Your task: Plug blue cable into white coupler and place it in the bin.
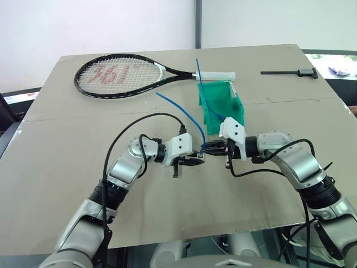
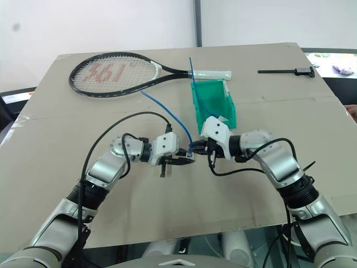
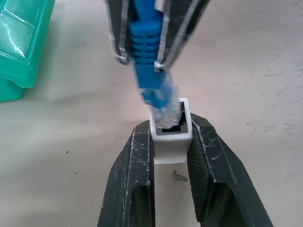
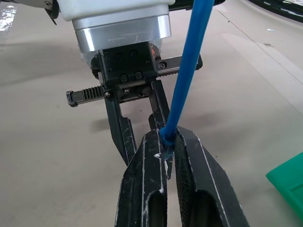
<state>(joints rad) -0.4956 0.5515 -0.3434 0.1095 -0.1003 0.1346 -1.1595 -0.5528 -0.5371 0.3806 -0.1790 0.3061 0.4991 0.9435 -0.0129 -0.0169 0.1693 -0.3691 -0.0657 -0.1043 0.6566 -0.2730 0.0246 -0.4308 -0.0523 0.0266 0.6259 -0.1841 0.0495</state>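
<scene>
My left gripper [image 3: 170,125] is shut on the white coupler [image 3: 171,142], whose dark socket faces the right gripper. My right gripper [image 4: 166,137] is shut on the blue cable [image 3: 144,52] just behind its clear plug. The plug tip sits at the mouth of the socket, slightly tilted; I cannot tell how deep it is. Both grippers [image 1: 195,161] [image 1: 211,148] meet nose to nose above the table, just in front of the teal bin [image 1: 205,106]. From there the cable [image 1: 181,111] curves away across the table toward the racket.
A tennis racket [image 1: 120,72] lies across the far left of the table. A straight blue strand [image 1: 198,70] leans out of the bin. A black tool [image 1: 290,72] lies at the far right. The cardboard tabletop [image 1: 67,167] stretches out on both sides of the arms.
</scene>
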